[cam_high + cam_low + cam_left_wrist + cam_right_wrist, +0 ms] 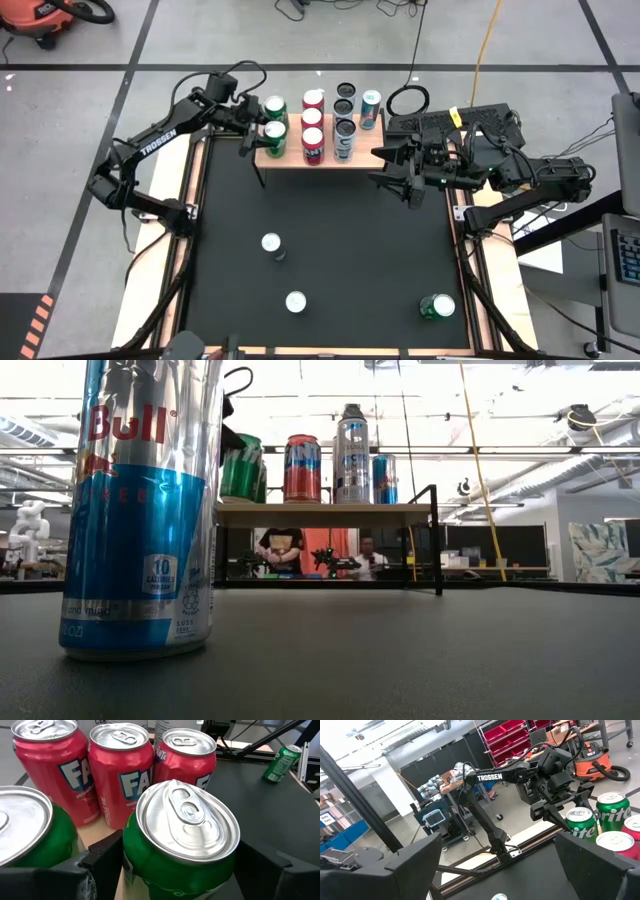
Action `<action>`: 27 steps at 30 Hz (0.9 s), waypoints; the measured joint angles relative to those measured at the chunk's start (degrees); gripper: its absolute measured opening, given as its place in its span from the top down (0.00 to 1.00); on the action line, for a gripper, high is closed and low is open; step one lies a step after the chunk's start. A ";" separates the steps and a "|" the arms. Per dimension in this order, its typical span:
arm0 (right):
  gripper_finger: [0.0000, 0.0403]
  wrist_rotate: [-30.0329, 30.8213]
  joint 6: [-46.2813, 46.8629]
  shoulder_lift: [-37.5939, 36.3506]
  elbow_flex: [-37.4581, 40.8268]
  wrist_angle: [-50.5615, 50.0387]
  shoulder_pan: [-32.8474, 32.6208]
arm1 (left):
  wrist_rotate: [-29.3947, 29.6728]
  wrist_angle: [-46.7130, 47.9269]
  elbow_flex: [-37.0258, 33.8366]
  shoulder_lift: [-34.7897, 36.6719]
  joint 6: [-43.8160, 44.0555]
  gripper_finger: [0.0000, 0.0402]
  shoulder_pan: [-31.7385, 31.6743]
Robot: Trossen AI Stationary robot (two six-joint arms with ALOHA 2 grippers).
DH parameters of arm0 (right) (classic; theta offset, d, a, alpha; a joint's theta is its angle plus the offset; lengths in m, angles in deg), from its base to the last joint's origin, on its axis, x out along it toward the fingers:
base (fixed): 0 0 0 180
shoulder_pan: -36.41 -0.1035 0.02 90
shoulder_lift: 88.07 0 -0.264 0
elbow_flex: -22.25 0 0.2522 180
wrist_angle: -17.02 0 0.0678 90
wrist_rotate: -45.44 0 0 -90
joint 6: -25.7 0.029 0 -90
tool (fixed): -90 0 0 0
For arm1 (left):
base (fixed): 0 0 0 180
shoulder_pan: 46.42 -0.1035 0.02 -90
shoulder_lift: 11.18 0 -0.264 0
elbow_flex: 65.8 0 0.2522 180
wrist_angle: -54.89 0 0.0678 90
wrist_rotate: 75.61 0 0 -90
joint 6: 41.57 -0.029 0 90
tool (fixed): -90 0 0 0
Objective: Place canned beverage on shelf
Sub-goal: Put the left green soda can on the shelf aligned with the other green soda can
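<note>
Light-wood shelf (290,155), green can (274,133) upright

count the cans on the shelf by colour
green Sprite cans: 2
red Fanta cans: 3
tall silver cans: 3
blue can: 1
total on the shelf: 9

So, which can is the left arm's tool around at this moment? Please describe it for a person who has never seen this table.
Find the shelf, the light-wood board at the table's far edge. At its left end stand two green cans. The can between the fingers of the left tool is the one nearer the table's middle, beside the red cans; the other green can stands behind it, free.
</note>
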 joint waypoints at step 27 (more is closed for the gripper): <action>0.09 0.00 -1.23 -0.01 0.00 -0.02 0.00 | 4.42 1.89 2.32 2.95 2.96 0.09 0.22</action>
